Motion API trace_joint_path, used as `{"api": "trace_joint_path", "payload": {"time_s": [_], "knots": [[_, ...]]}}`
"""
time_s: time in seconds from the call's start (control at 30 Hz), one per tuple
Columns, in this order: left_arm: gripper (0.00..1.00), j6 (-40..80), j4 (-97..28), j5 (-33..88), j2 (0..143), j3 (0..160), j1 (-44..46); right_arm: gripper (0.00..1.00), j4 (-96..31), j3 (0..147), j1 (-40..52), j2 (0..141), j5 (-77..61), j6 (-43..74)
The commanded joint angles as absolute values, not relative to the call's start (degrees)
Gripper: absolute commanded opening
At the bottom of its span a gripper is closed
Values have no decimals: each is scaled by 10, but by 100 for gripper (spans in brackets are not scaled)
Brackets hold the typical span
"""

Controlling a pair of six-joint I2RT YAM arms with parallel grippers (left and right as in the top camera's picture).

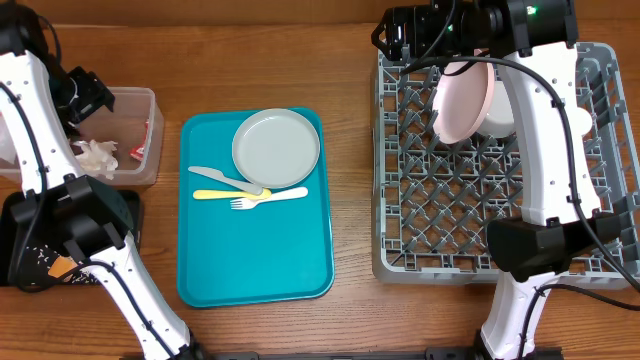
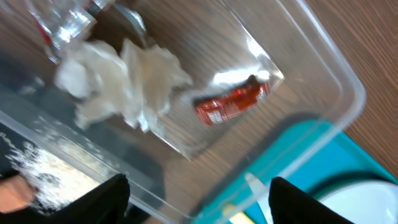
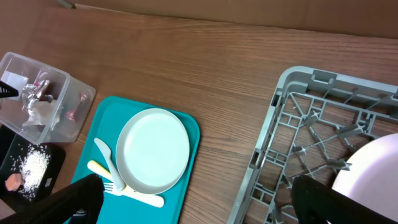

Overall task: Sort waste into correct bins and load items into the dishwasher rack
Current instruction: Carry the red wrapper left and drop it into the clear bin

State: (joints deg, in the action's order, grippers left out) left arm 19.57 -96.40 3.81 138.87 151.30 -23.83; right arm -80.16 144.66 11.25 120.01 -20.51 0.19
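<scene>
The clear tub (image 1: 140,100) holds a crumpled white napkin (image 1: 96,156), foil (image 3: 31,92) and a red-and-white wrapper (image 2: 233,102). My left gripper (image 1: 88,92) hovers over the tub, open and empty (image 2: 199,205). The black tray (image 1: 20,215) holds rice (image 3: 34,165) and an orange cube (image 1: 61,267). The grey-green plate (image 1: 277,147), knife (image 1: 222,179), yellow spoon (image 1: 212,195) and fork (image 1: 272,197) lie on the teal tray (image 1: 255,260). The pinkish plate (image 1: 462,100) stands upright in the grey rack (image 1: 480,200) beside the white bowl (image 1: 501,112). My right gripper (image 1: 398,35) is open and empty (image 3: 196,199) above the rack's far left corner. The cup is out of view.
The right arm's white links cross over the right half of the rack. The left arm's base sits at the front left by the black tray. Bare wooden table lies between the teal tray and the rack.
</scene>
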Motion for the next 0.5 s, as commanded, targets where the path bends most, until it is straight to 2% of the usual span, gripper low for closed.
{"api": "trace_joint_path", "payload": {"time_s": [0.0,0.1,0.27,0.33,0.43,0.47], "knots": [[65,156,-968,139,1377,1508,-231,100,-799,1446,111,1191,-201,-1],[62,145,-968,206,1368,1508,-231,100,-799,1446,111,1191,-201,-1],[61,132,-968,229,1333,1508,-228,100,-799,1446,111,1191,-201,-1],[72,110,-968,217,1311,1500,-221,100,-799,1446,111,1191,-201,-1],[76,114,-968,180,1263,1448,-213,100,-799,1446,111,1191,-201,-1],[84,114,-968,168,1229,1399,-209,100,-799,1446,111,1191,-201,-1]]}}
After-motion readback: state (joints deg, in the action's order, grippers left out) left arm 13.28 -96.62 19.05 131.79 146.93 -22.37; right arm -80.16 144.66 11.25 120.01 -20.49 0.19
